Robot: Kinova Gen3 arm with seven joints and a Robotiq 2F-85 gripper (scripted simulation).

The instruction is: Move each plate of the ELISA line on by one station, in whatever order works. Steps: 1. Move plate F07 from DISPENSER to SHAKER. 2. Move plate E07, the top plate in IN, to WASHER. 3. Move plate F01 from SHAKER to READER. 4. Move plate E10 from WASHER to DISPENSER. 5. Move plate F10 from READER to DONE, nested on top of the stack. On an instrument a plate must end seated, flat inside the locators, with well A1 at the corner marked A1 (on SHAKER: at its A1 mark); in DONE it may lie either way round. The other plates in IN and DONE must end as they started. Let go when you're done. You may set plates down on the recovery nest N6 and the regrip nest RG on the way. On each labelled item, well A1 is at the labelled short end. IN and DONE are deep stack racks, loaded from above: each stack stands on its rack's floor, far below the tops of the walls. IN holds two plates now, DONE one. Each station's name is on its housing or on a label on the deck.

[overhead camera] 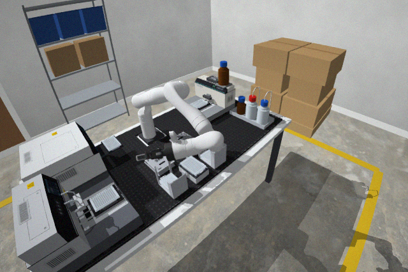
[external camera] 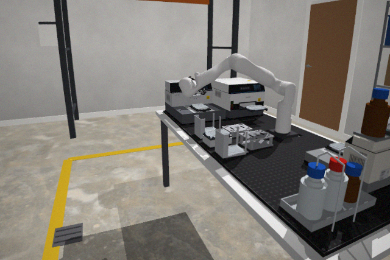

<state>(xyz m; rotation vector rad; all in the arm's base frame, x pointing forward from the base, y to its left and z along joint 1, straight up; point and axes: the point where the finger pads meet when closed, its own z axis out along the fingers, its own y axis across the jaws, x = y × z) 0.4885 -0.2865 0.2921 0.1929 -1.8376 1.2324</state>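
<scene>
Pincer (overhead camera: 141, 157) wide open, holding nothing — hovers over bench (overhead camera: 250, 130) mid-deck, nr the nests.

Plain grey walls (overhead camera: 273, 6) are met by a mottled concrete floor (overhead camera: 313, 196), on which yellow tape (overhead camera: 368, 203) is laid. A metal shelf unit (overhead camera: 113, 48) holding blue and brown boxes is set beyond the desk's far edge. Stacked cardboard cartons (overhead camera: 296, 78) are placed by its right corner. A brown door (external camera: 327, 58) is seen.
</scene>
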